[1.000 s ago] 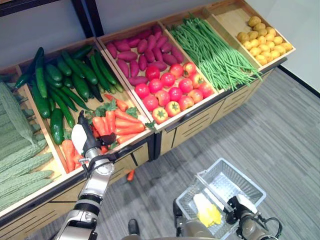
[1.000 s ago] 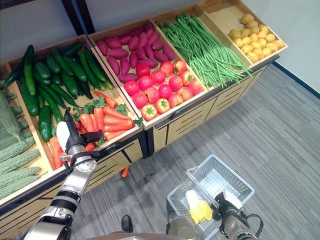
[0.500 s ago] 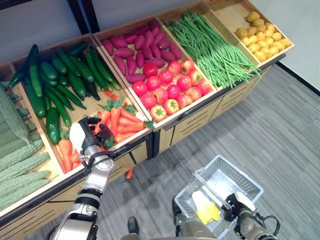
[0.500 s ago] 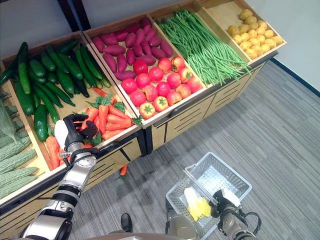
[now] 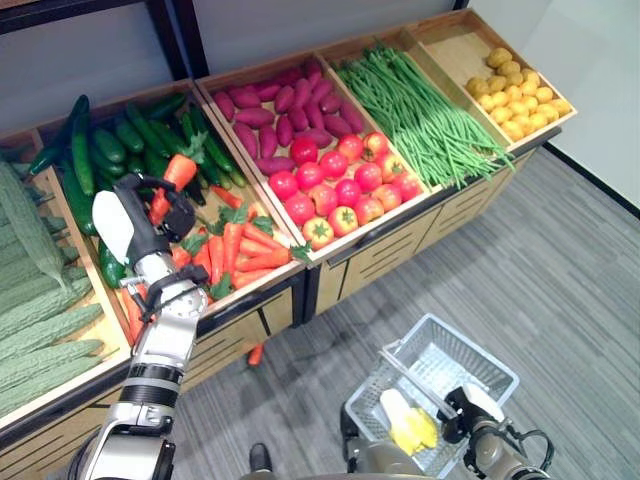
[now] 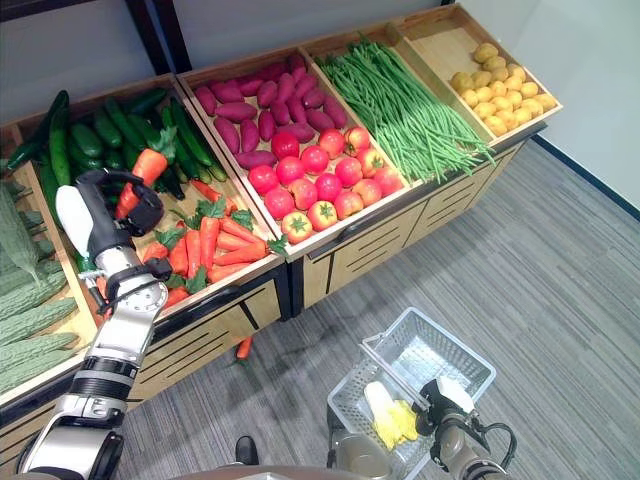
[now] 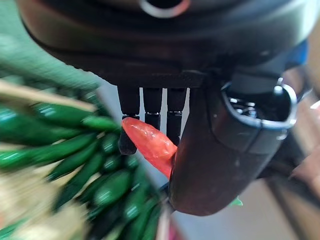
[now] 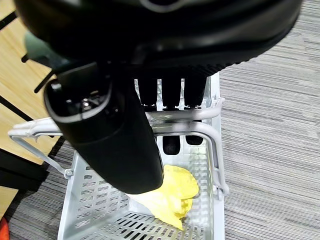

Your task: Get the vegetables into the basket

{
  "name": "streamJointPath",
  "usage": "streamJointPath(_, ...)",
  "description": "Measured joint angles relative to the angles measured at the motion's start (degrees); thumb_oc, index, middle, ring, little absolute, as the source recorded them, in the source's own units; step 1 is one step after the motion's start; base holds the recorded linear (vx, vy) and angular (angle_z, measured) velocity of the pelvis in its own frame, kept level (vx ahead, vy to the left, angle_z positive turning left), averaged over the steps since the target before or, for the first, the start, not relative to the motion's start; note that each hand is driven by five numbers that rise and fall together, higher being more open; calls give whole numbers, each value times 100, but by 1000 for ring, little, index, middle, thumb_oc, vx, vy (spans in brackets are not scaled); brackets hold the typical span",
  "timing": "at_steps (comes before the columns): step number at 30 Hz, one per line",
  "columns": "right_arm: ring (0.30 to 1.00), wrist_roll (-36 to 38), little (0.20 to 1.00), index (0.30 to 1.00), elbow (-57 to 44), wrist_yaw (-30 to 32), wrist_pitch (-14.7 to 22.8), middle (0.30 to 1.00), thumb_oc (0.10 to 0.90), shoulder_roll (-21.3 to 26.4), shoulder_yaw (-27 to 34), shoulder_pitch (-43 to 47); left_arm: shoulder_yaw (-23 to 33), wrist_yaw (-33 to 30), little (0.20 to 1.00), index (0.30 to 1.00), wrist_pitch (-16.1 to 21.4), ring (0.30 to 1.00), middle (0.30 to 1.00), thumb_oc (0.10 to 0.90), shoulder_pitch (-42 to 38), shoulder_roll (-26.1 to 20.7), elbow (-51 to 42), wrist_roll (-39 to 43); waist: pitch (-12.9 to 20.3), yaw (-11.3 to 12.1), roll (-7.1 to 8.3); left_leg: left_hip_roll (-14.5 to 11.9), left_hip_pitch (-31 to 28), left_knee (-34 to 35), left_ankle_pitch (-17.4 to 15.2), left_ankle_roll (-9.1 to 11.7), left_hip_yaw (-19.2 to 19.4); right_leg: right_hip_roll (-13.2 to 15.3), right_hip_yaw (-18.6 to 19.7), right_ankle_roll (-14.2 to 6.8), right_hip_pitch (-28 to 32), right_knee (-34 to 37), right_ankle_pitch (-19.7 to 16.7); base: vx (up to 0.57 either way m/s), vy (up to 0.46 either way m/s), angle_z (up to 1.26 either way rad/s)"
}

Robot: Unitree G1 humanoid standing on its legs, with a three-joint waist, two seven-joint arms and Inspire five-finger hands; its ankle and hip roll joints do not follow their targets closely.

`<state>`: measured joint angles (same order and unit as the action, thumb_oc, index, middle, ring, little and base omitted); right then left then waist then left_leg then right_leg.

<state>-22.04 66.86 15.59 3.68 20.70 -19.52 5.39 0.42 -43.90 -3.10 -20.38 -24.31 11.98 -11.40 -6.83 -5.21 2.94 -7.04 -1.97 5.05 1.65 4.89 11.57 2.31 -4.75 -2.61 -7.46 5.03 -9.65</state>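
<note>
My left hand (image 5: 140, 215) is shut on an orange carrot (image 5: 176, 177) with a green top, held up above the carrot bin (image 5: 240, 250). In the left wrist view the carrot (image 7: 150, 146) lies pinched between the fingers (image 7: 150, 107) and the thumb (image 7: 220, 150). My right hand (image 5: 470, 420) is shut on the handle (image 8: 180, 127) of the light grey plastic basket (image 5: 480, 365) over the floor at the lower right. A yellow vegetable (image 5: 408, 422) lies inside the basket (image 8: 100, 210).
The wooden stand holds cucumbers (image 5: 110, 150), bitter gourds (image 5: 30, 290), purple sweet potatoes (image 5: 265, 110), red tomatoes (image 5: 340, 185), green beans (image 5: 425, 110) and yellow potatoes (image 5: 515, 95). One carrot (image 5: 258, 352) lies on the grey floor by the stand's front.
My left hand has closed on a carrot in the bin and lifted it up and towards the cucumbers. The basket hand has stayed put; the whole picture has shifted slightly.
</note>
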Motion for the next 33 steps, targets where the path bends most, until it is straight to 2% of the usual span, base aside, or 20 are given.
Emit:
streamJointPath(3, 300, 0, 300, 300, 19, -19, 3, 300, 400, 0, 2, -38, -1, 32, 300, 300, 125, 300, 300, 400, 3, 2, -141, -127, 12, 40, -3, 4, -48, 0, 0, 0, -6, 8, -6, -33, 52, 23, 26, -4, 5, 1)
streamJointPath(9, 300, 1, 300, 300, -29, -23, 10, 300, 400, 0, 17, -113, -79, 571, 300, 300, 506, 300, 300, 400, 344, 46, -643, 97, 32, 73, -5, 31, -49, 0, 0, -1, -9, 32, -3, -2, 51, 8, 1, 0, 0, 0)
streamJointPath(14, 300, 17, 300, 300, -128, -122, 7, 300, 400, 3, 110, -149, -133, 1441, 300, 300, 1176, 300, 300, 400, 832, 164, -1024, 1835, 41, 62, -16, 52, -84, 0, 1, -3, -13, 52, 1, -7, 85, -4, -19, 0, 12, 0)
streamJointPath(16, 300, 44, 300, 300, -143, -195, 5, 300, 400, 3, 149, -174, -126, 1763, 300, 300, 1331, 300, 300, 400, 994, 315, -1056, 2462, 59, 56, -33, 57, -142, 0, -4, -10, -13, 59, 4, -15, 145, 3, -12, 0, 0, 0)
streamJointPath(19, 300, 48, 300, 300, -77, -281, 2, 300, 400, 2, 306, -263, -269, 2333, 300, 300, 1369, 300, 300, 400, 1352, 342, -1372, 3177, 184, 99, -63, 82, -150, 1, -5, -12, -15, 84, 8, -63, 153, 25, 31, 5, 18, 0)
streamJointPath(21, 300, 54, 300, 300, -73, -293, -2, 300, 400, -1, 357, -339, -270, 2463, 300, 300, 1462, 300, 300, 400, 1387, 339, -1466, 3319, 222, 129, -75, 104, -158, 1, -2, -18, -24, 95, 12, -62, 157, 23, 19, 20, 108, -3)
streamJointPath(22, 300, 66, 300, 300, -76, -313, -3, 300, 400, 0, 502, -400, -336, 2695, 300, 300, 1464, 300, 300, 400, 1710, 281, -1800, 3536, 280, 114, -117, 123, -214, 2, -24, -50, -4, 102, 56, -40, 196, -2, -7, 13, 99, -8)
streamJointPath(25, 300, 183, 300, 300, -42, -354, -26, 300, 400, 28, 571, -432, -549, 3166, 300, 300, 1477, 300, 300, 400, 1838, 139, -1972, 3621, 298, 129, -139, 188, -291, 1, -45, -79, 24, 161, 107, -85, 259, -2, -33, -5, 94, -6)
streamJointPath(30, 300, 228, 300, 300, -62, -398, -15, 300, 400, 36, 779, -506, -631, 3440, 300, 300, 1477, 300, 300, 400, 1792, -19, -1973, 3620, 299, 127, -129, 350, -365, 0, -67, -184, 152, 297, 249, -214, 264, -5, -76, -50, 127, -12)
streamJointPath(33, 300, 250, 300, 300, -45, -409, -2, 300, 400, 52, 1013, -675, -805, 3518, 300, 300, 1482, 300, 300, 400, 1744, -91, -1978, 3619, 273, 69, -38, 571, -384, -6, -90, -331, 217, 404, 395, -302, 211, -59, -185, -153, 166, -14)
